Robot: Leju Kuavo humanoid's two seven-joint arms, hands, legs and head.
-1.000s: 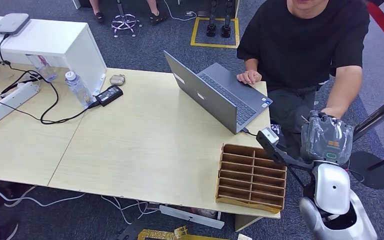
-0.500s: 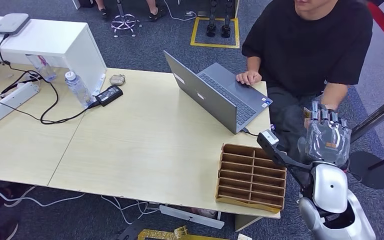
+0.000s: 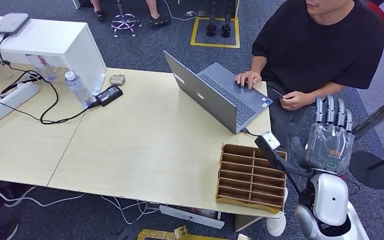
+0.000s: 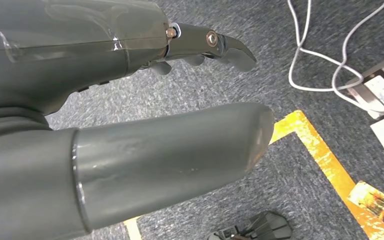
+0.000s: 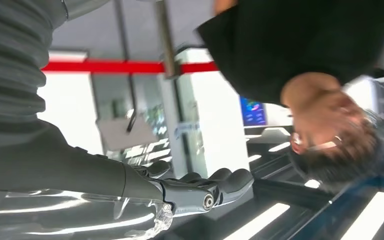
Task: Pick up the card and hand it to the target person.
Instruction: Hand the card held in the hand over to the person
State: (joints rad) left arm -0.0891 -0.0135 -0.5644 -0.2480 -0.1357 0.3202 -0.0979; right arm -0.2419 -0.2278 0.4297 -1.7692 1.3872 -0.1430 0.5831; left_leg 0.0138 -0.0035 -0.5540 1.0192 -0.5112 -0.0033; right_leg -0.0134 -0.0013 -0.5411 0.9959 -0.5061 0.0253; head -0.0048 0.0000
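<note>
a pale wooden desk (image 3: 145, 145) carries an open grey laptop (image 3: 215, 95) and, at its near right corner, a brown slotted cardboard organiser tray (image 3: 251, 176). beyond the desk's right end sits a person in a black t-shirt (image 3: 325, 45); one of the person's hands rests on the laptop, and the other hand (image 3: 295, 99) pinches a small thin card (image 3: 276, 92), seen edge-on as a dark sliver. the card is therefore with the person, held near their lap, well apart from the robot. the robot's right hand (image 3: 330, 135), silver-armed and wrapped in clear plastic, stands raised just beside the person with its fingers (image 3: 332, 110) straight and apart, holding nothing. the robot's left hand (image 4: 130, 100) hangs over grey carpet, fingers loosely extended and empty. the card looks light, stiff, flat and probably slippery; a pinch across its faces near one edge would likely suit it best. judging by where it lies, the handover seems complete.
</note>
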